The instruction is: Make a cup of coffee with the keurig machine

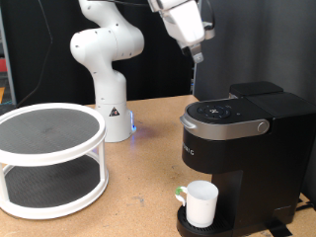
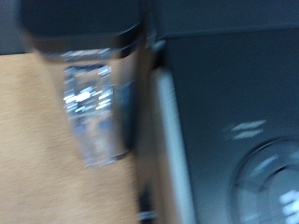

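White ceramic cup (image 1: 202, 203) on keurig machine (image 1: 242, 148) tray: stiff, breakable, prob slick, grab by rim/handle; gripper (image 1: 198, 56) above lid, opening can't tell

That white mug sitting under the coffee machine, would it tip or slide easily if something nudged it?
The white ceramic mug looks squat and upright on the black coffee maker's drip tray, so it probably resists tipping. Its glossy surface may be slippery to grip. Being ceramic, it would likely chip or break if dropped.
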Available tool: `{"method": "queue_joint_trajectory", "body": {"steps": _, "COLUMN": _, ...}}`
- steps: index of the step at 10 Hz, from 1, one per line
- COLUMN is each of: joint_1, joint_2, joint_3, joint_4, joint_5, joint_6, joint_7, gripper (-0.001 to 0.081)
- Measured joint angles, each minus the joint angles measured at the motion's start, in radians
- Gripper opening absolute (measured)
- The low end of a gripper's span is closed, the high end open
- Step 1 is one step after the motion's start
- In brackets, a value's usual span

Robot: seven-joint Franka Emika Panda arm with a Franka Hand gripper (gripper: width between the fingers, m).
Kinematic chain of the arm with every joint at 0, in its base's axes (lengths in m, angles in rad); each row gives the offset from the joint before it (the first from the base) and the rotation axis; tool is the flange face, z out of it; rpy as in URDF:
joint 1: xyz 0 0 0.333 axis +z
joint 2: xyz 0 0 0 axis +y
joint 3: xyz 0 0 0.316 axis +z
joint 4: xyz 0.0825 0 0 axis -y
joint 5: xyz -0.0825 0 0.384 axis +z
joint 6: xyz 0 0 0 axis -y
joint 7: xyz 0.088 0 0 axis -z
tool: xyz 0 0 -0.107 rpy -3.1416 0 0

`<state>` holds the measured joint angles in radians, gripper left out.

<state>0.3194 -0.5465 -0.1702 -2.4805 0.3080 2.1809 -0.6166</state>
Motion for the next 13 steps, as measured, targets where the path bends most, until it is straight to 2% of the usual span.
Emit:
{"method": "queue_joint_trajectory", "body": {"steps": 1, "joint_1": 0.003, "joint_2": 0.01, "joint_3": 0.019, "joint_4": 0.01, "joint_5": 0.005, "joint_6": 0.038, "joint_7": 0.024, "gripper": 0.0808}}
{"method": "queue_joint_trajectory", "body": {"steps": 5, "joint_1": 0.007, "joint_2": 0.114, "joint_3": 0.071, "joint_4": 0.125, "joint_5": 0.007, "joint_6": 0.056, "joint_7": 0.131, "gripper": 0.0808}}
{"method": "queue_joint_trajectory", "body": {"steps": 8, "joint_1": 0.008, "joint_2": 0.187, "joint_3": 0.08, "joint_4": 0.196, "joint_5": 0.01, "joint_6": 0.064, "joint_7": 0.138, "gripper": 0.0808}}
{"method": "queue_joint_trajectory", "body": {"steps": 11, "joint_1": 0.008, "joint_2": 0.216, "joint_3": 0.077, "joint_4": 0.239, "joint_5": 0.02, "joint_6": 0.049, "joint_7": 0.13, "gripper": 0.0808}}
{"method": "queue_joint_trajectory", "body": {"steps": 13, "joint_1": 0.007, "joint_2": 0.229, "joint_3": 0.075, "joint_4": 0.268, "joint_5": 0.014, "joint_6": -0.011, "joint_7": 0.13, "gripper": 0.0808}}
